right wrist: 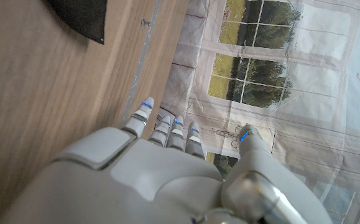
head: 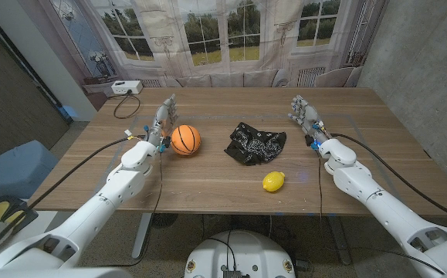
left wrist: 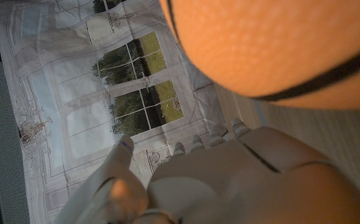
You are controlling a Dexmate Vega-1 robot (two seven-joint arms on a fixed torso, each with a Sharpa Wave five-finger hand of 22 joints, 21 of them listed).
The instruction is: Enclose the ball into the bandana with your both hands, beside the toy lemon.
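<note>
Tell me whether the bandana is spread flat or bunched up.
Bunched up: the bandana lies in a crumpled heap between the ball and the right hand.

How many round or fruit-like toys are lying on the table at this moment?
2. The orange ball sits just right of the left hand. The toy lemon lies nearer the front edge, in front of the crumpled black bandana. The bandana could hide something.

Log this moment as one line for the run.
left hand open beside ball | right hand open, apart from bandana | toy lemon near bandana | ball not enclosed
</note>
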